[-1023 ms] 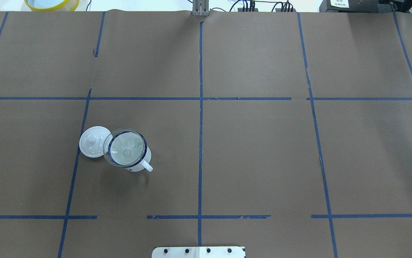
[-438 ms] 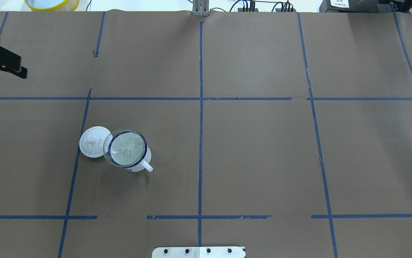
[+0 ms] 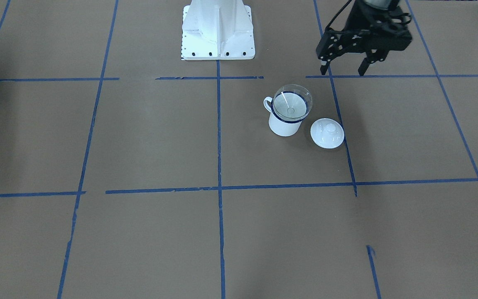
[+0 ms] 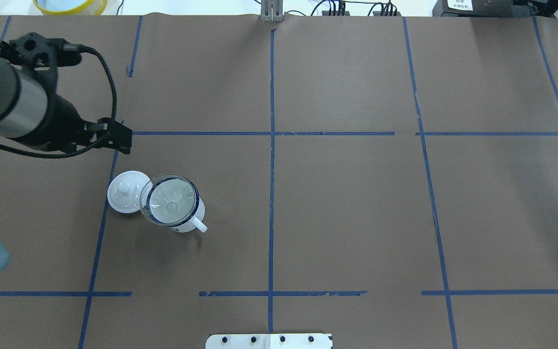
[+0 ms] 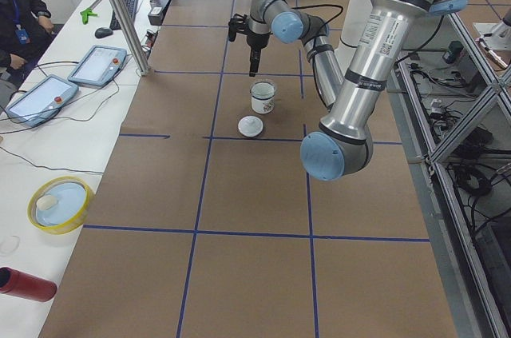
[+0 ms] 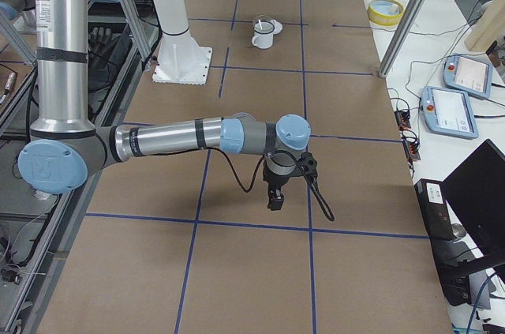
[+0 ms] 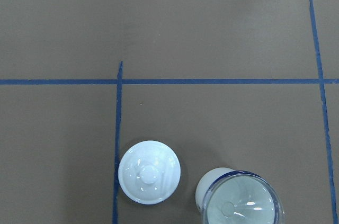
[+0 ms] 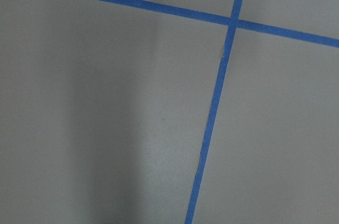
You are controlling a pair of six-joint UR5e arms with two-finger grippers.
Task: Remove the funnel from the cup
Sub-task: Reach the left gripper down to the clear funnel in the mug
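Observation:
The clear funnel [image 4: 171, 201] sits in the mouth of the white cup [image 4: 189, 220] with the dark blue rim, left of the table's middle line. Both also show in the front-facing view, funnel [image 3: 291, 101] in cup [image 3: 282, 124], and at the bottom of the left wrist view, funnel [image 7: 241, 209]. My left gripper [image 3: 344, 69] is open and empty, hovering above the table beside the cup, clear of it. In the overhead view the left gripper [image 4: 116, 139] is up and to the left of the cup. My right gripper [image 6: 276, 198] hangs far off over bare table; I cannot tell whether it is open.
A white domed lid [image 4: 124, 191] with a knob lies on the table close to the cup's left side. The robot's white base [image 3: 218, 29] stands at the near edge. A yellow-rimmed bowl [image 4: 70, 5] sits beyond the far edge. Blue tape lines cross the brown table.
My left arm has come into the overhead view from the left and moved right and down towards the cup. Cup, funnel and lid have not moved.

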